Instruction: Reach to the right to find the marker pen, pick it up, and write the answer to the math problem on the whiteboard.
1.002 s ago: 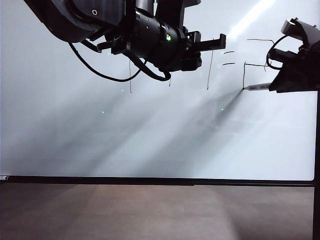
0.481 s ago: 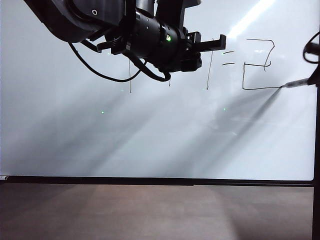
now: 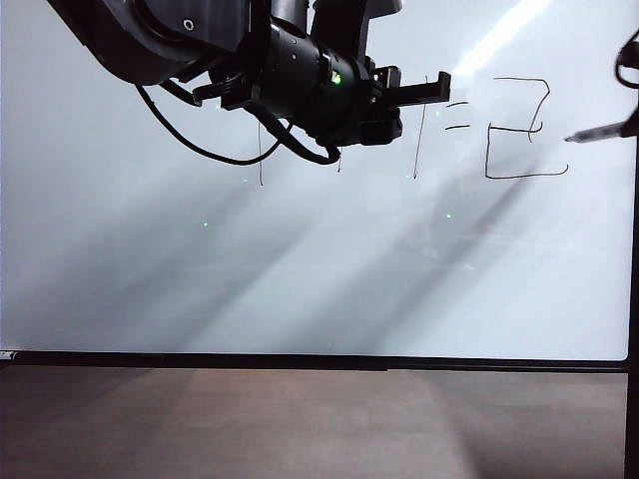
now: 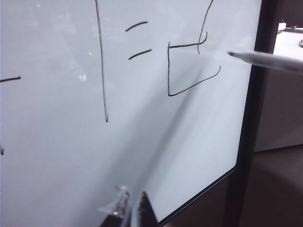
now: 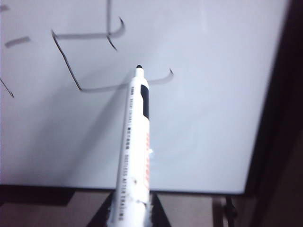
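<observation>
Nearest the right wrist camera, the right tool [image 5: 128,215] is gripping the pen [image 5: 135,146] by its rear end, jaws clenched on the barrel, so the pen is sticking forward toward the board [image 5: 213,118]. The pen is looking light, rigid and smooth-sided, probably plastic, so it is likely to slip or twist if pinched loosely; the best hold is on the barrel well behind the tip, as it is being held now, leaving the dark tip free. The tip is pointing at the lower stroke of the answer [image 5: 85,56], though whether it is touching the board cannot be told from that view. In the exterior view the pen [image 3: 599,132] is poking in from the right edge, just right of the answer [image 3: 519,130] and seemingly clear of the surface.

The left tool [image 3: 414,92] is hanging in front of the board's upper middle, partly covering the problem [image 3: 439,125]; its jaws are clenched on nothing. In the left wrist view the tool [image 4: 130,208] is only showing its fingertips at the frame edge.

Counting: one pen, one board, two arms. Written marks on view are making up one sum, with a single boxy two after the equals sign. The sum looks answered.
</observation>
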Available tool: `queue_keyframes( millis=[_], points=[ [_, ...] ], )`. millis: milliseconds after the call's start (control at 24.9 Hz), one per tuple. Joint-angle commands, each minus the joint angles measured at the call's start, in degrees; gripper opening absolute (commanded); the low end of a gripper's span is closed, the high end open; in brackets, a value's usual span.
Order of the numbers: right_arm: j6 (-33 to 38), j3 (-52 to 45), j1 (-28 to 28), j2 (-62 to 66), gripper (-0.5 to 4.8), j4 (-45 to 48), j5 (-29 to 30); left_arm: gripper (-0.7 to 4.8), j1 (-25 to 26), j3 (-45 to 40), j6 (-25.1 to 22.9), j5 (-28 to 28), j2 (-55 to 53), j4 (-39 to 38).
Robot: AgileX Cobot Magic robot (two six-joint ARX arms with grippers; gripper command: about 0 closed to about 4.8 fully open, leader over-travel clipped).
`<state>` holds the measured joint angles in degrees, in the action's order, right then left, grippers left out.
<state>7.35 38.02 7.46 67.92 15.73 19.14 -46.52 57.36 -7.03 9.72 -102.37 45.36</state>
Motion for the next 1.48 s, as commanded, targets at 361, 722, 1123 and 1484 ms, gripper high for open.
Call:
queue_keyframes(
  millis=[361,722,1123,1484],
  points=[
    [0.2,-4.0,-0.1,-21.4,-0.04,-8.8,-4.2,0.27,-0.2,0.2,0.0,0.2,0.2,0.5],
    [0.8,-6.2,-0.2,-34.4,-0.04,-18.1,-3.7,0.27,-0.2,0.2,0.0,0.1,0.2,0.5],
    [4.7,-20.4,-0.1,-52.0,-0.04,-18.5,0.2,0.27,-0.2,0.2,0.0,0.1,0.2,0.5],
    [5.0,-23.3,-0.1,-63.4,-0.01,-21.6,0.3,0.27,-0.2,0.2,0.0,0.1,0.2,0.5]
  ],
)
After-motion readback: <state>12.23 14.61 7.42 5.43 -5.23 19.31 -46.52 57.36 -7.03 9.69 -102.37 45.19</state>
